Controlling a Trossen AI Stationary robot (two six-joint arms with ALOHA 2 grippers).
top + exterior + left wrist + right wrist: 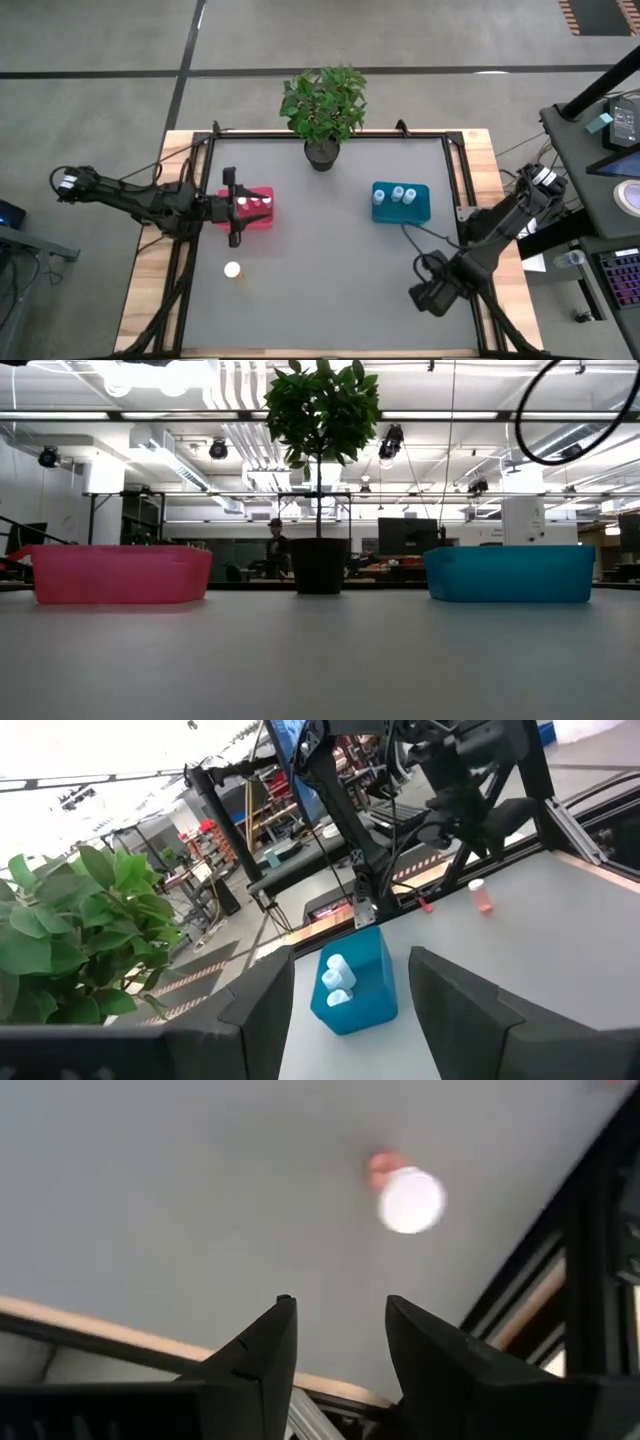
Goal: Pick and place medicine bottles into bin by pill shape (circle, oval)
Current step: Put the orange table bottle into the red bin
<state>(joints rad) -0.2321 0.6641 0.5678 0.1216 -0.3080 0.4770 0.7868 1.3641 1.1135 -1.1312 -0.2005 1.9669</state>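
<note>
1. Looking straight down from my remote station, I see the grey table (330, 280) carrying everything, with a potted plant (323, 108) at its far edge, midway between the arms.
2. My left arm reaches in over the red bin (252, 209); the left gripper (233, 207) hangs at that bin's left end, fingers (470, 1020) parted with nothing between them.
3. My right arm sits at the table's near right corner; the right gripper (428, 297) is low there, its jaws a little apart and empty.
4. The red bin holds three white-capped medicine bottles (255, 203).
5. The teal bin (400, 203), well apart on the right, holds three more bottles (398, 194).
6. One orange bottle (232, 270) with a white cap stands alone on the table, near the red bin on its near side.
</note>
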